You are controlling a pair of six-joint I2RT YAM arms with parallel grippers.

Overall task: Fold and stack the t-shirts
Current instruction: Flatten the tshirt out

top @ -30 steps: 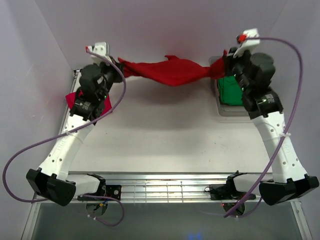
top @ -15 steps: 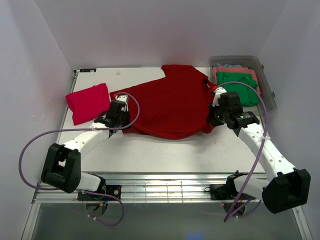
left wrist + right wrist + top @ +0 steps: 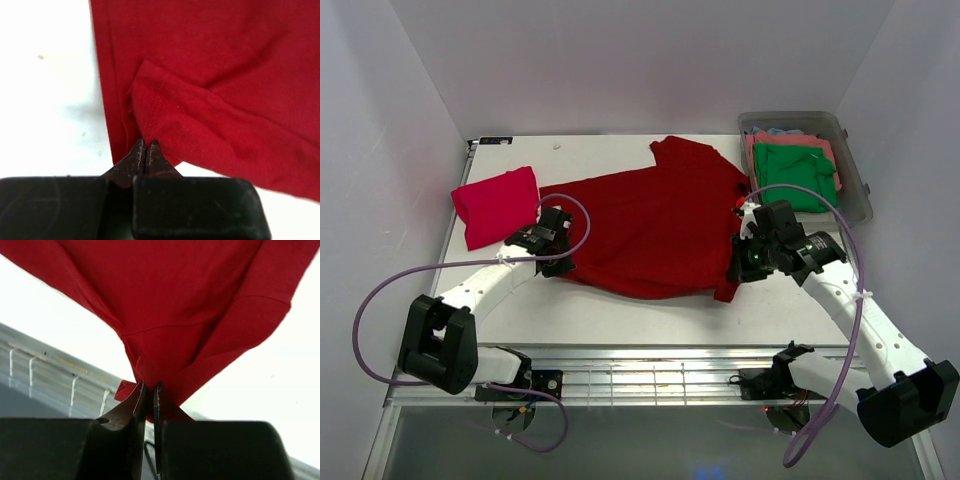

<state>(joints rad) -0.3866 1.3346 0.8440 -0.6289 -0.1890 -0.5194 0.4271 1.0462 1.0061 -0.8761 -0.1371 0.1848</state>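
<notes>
Along the near edge of the white bench (image 3: 650,312) runs a slatted metal rail (image 3: 650,376).

Just beyond it, towards the left edge, the left claw (image 3: 146,145) is closed tight. Its dark fingertips pinch a small fold at the near left corner of the dark red soft cloth t-shirt (image 3: 660,225). That corner lies low on the bench, with a doubled flap of cloth just ahead of the tips.

Towards the right edge, the right claw (image 3: 149,387) is likewise closed, nipping the near right corner of the same shirt. There the cloth is gathered into a bunch and drapes away from the fingertips, lifted off the bench surface.

Between the two claws the dark red shirt lies spread across the middle of the bench, mostly flat with some wrinkles. One short sleeve reaches towards the far edge.

By the left edge, beside the spread shirt and apart from it, lies a brighter pinkish-red t-shirt (image 3: 497,205), folded into a rough rectangle.

At the far right corner sits a clear grey plastic tub (image 3: 853,175). Inside it a folded green t-shirt (image 3: 795,175) lies on top of a coral one (image 3: 788,141). A bit of pale blue cloth (image 3: 778,130) shows at the far end of the tub.
</notes>
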